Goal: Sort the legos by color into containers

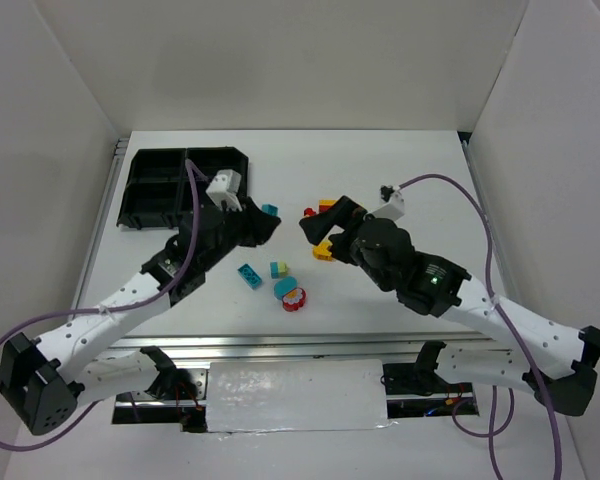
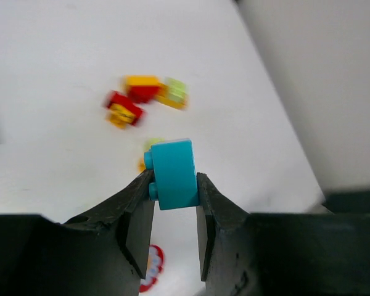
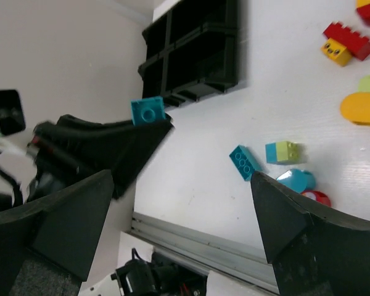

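Left gripper is closed on the lower part of a teal brick near the black tray, right gripper wide open and empty; this shallow pinch risks the brick slipping out short of its compartment.

Smooth plastic teal brick; glossy black plastic tray; matt white table.

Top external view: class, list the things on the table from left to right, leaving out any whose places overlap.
black tray → loose teal brick → red round piece → yellow piece
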Available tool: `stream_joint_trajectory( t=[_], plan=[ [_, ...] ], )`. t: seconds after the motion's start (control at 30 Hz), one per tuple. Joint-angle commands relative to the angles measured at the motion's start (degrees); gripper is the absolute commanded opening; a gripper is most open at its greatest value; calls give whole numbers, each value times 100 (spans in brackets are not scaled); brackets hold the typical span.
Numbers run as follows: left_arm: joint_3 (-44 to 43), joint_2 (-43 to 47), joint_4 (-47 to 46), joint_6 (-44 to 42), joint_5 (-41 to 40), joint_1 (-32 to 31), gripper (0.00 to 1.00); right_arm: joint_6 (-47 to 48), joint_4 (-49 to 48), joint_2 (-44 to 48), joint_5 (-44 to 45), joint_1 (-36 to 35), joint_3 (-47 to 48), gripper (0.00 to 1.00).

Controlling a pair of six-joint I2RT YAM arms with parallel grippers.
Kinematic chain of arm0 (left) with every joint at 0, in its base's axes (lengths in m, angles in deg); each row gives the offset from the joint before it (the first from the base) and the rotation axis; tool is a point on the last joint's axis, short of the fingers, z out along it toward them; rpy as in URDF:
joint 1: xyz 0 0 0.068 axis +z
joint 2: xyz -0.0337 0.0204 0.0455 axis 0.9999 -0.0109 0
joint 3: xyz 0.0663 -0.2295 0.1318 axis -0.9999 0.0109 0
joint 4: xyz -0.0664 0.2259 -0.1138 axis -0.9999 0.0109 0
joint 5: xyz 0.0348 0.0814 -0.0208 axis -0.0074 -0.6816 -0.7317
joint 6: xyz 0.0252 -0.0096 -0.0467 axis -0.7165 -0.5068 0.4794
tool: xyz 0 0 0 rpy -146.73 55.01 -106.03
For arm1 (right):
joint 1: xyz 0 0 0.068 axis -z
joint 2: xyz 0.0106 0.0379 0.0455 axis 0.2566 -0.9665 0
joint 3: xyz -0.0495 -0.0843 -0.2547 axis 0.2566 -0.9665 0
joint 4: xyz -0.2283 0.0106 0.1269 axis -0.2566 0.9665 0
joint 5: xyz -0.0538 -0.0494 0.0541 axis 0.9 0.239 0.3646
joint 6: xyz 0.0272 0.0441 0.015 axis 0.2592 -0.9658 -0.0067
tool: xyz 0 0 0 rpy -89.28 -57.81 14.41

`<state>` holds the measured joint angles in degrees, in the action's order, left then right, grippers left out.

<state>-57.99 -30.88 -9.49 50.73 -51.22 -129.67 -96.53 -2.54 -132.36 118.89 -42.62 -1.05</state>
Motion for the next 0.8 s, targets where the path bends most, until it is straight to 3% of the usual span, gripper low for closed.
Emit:
stream_joint_trajectory(
  t=[0.0,0.17,0.4,0.6,0.77],
  plan=[
    [-675,-374,1155,299,-797,992,0,103,188,619,366,229,-171,100],
    [-2151,-1611,2813,441,-1218,1989,0,287,363,902,384,484,-321,100],
    [-4494,-3617,3644,230,-1377,2833,0,630,531,595,6,625,-268,100],
    [-6298,-5446,4242,99,-1342,3106,0,815,487,586,-231,740,-400,100],
    [-7179,-6308,4506,-60,-1553,3229,23,991,514,612,-398,845,-488,100]
  ],
)
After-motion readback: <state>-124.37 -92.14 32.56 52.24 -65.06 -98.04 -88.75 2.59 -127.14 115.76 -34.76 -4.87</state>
